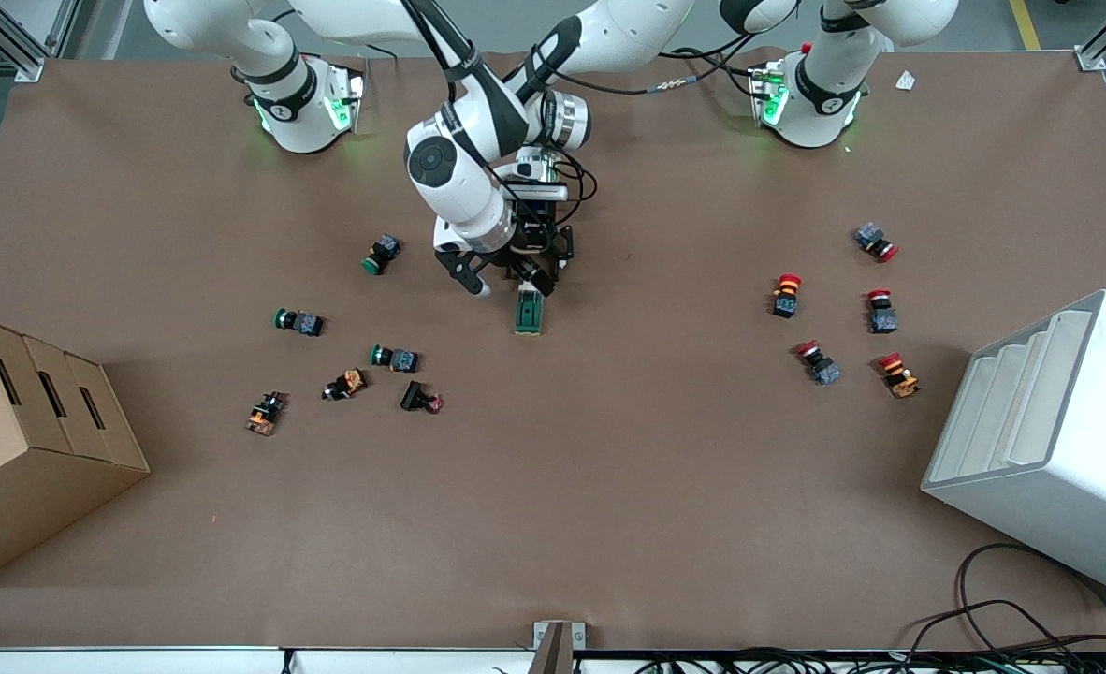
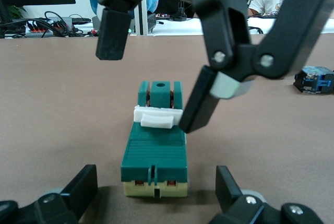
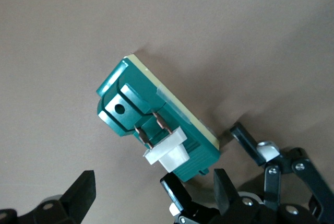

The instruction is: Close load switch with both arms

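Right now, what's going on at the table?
Both arms are working on the dark-green oblong load switch, which lies mid-table on the brown table. The left gripper is open, with its fingers flanking the switch's cream base end. The right gripper, also open, is over the switch with one fingertip at the cream-white lever. The lever appears to stand up, so the switch is not yet closed.

We see the load switch (image 1: pixel 529 313) lying on the counter (image 1: pixel 609 487) near its middle, with both hands, the left hand (image 1: pixel 542 271) and the right hand (image 1: pixel 478 279), just over its end that is farther from the front camera, between two groups of push-buttons (image 1: pixel 347 365).
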